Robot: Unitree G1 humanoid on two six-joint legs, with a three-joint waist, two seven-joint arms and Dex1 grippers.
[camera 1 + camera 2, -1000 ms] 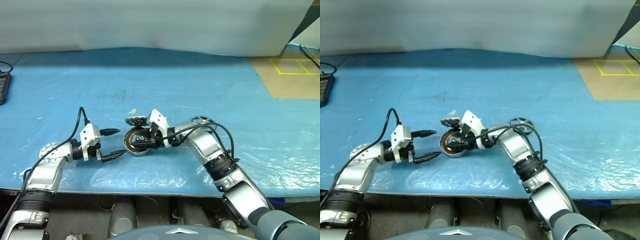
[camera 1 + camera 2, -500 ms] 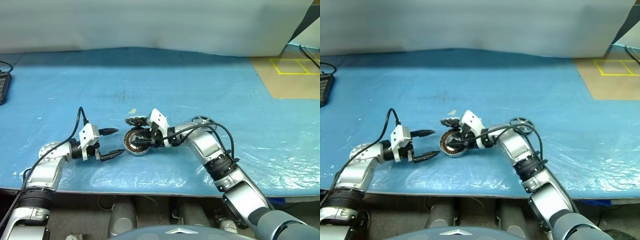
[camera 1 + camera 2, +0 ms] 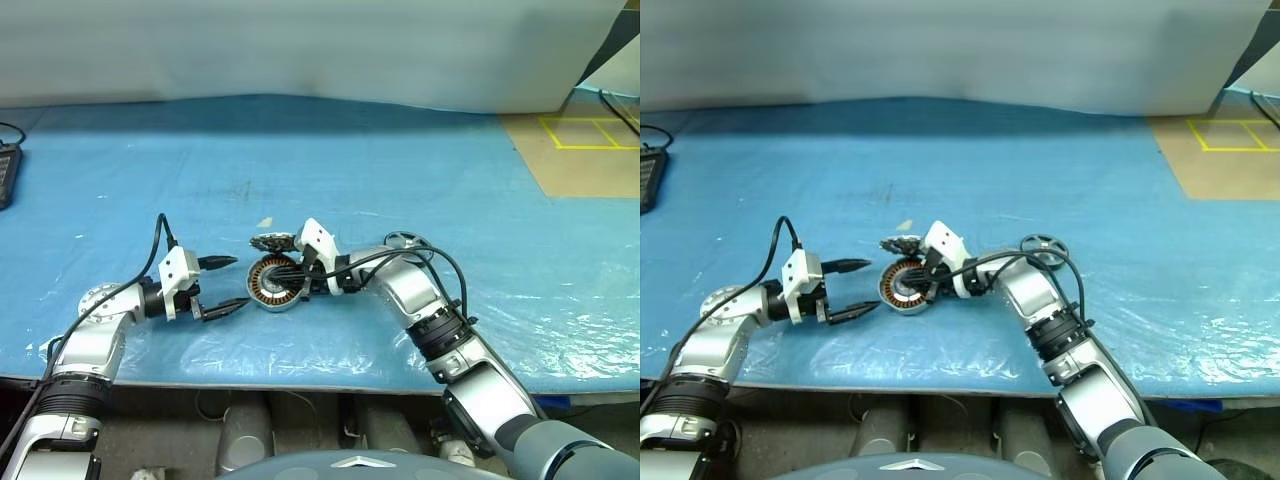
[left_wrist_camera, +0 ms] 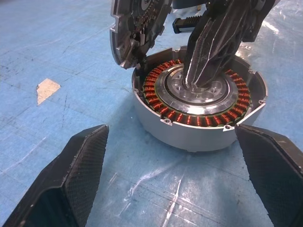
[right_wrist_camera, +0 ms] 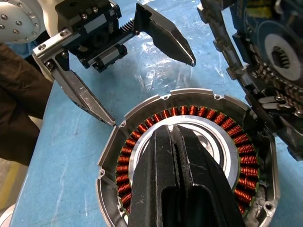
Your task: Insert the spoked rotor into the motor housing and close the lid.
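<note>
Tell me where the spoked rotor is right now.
In the head views the spoked rotor lies flat on the blue table cover, right of the motor housing, just beyond the right arm's elbow bend.

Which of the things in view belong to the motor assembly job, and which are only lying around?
Belong to the job: motor housing; lid, tilted against its rim; spoked rotor, lying on the blue sheet; right pincer, shut over the housing's centre; left pincer, open nearby.
Lying about: dark device at the sheet's far left; pale scrap on the sheet; yellow tape marks.
</note>
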